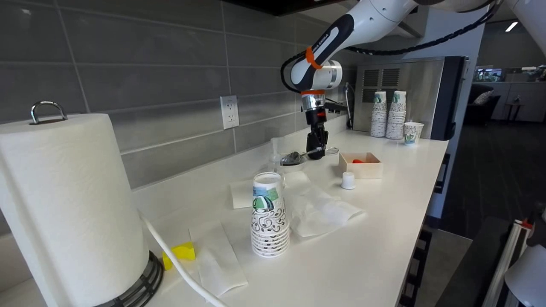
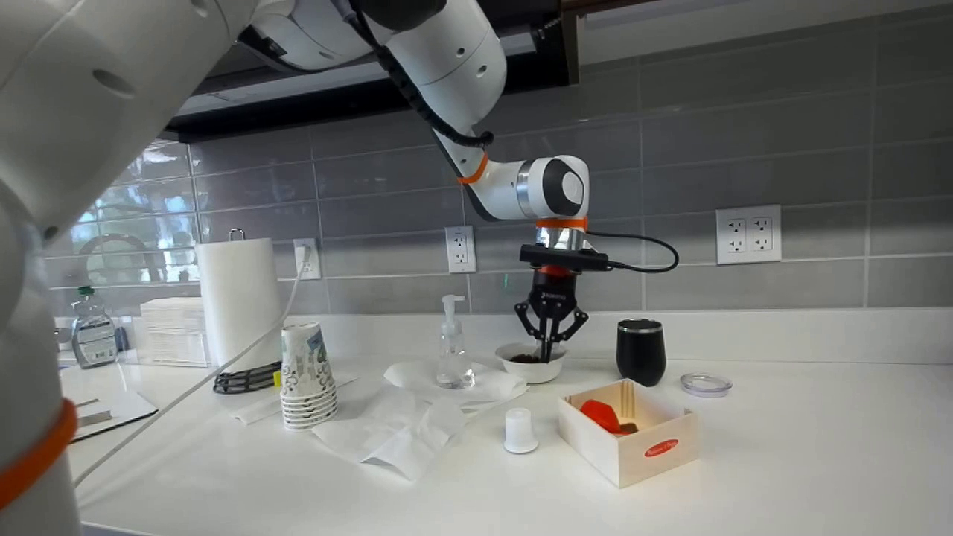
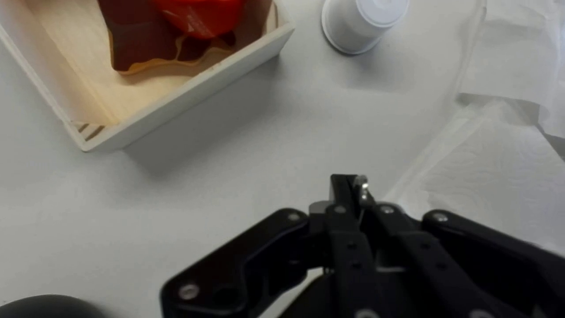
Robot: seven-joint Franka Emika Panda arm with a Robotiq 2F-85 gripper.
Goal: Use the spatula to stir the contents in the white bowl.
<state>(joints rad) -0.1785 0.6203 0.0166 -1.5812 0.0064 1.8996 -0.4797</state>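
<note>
- White counter (image 2: 819,461): its back edge runs along the grey tiled wall (image 2: 759,141).
- Robot arm (image 2: 456,67): white with orange bands, bent down toward that back edge.
- Paper towel roll (image 2: 240,301): upright, close to the back edge.
- Gripper (image 2: 547,359): pointing down near the back edge, jaws drawn almost together, the thin metal handle of the spatula (image 1: 309,152) pinched between them.
- Wooden box (image 2: 640,458): between the gripper and the front edge, a red object (image 2: 599,414) inside.
- White bowl (image 2: 530,374): by the back edge, right at the jaw tips, which overlap its rim in an exterior view; whether they hang over or beside it I cannot tell. From the jaws the spatula slants toward its dark contents.
- Small white cup (image 2: 520,430): near the box, closer to the front edge than the bowl.
</note>
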